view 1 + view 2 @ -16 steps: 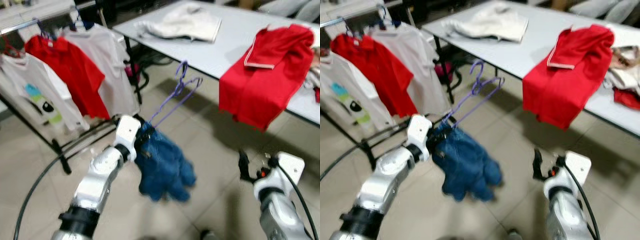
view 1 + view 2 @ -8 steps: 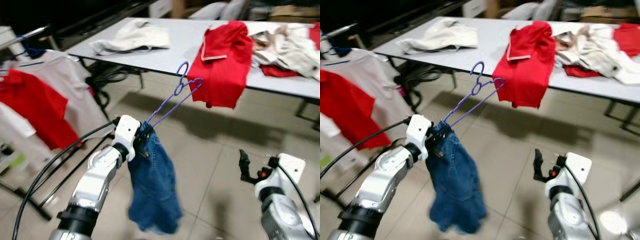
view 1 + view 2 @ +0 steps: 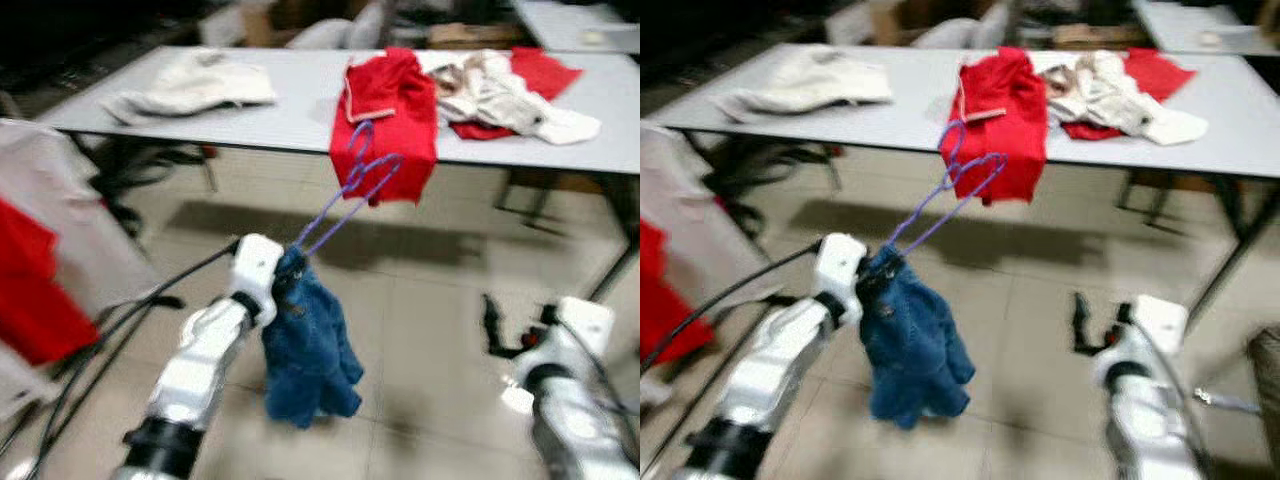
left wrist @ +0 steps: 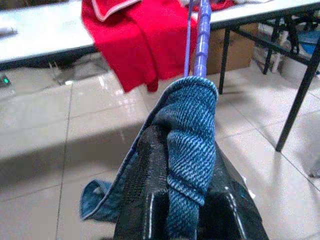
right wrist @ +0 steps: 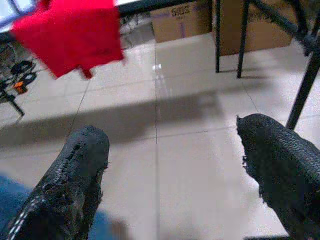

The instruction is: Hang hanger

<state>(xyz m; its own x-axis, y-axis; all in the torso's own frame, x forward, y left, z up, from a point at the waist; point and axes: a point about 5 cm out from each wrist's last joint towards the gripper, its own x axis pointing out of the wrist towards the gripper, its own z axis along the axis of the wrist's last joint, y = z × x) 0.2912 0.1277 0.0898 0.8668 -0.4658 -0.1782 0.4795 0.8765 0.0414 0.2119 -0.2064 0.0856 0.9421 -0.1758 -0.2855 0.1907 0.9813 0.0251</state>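
A purple hanger (image 3: 345, 195) carries a blue denim garment (image 3: 306, 350) that dangles over the tiled floor. My left gripper (image 3: 284, 280) is shut on the hanger through the denim; in the left wrist view its fingers (image 4: 145, 200) pinch the folded denim (image 4: 187, 140) with the purple hanger (image 4: 201, 35) running away from them. The hanger's hook points toward a red shirt (image 3: 385, 110) draped over the table edge. My right gripper (image 3: 490, 322) is held low on the right, open, with nothing between its fingers (image 5: 75, 175).
A long grey table (image 3: 280, 110) crosses the back, holding a cream garment (image 3: 190, 85) and a pile of red and beige clothes (image 3: 500, 85). Hung shirts, grey and red (image 3: 40, 270), show at the left edge. Black cables (image 3: 110, 330) trail on the floor.
The camera has swung right: the clothes rack has slid toward the left edge and more of the table shows. The denim swings under the hanger. Both grippers have moved and turned.
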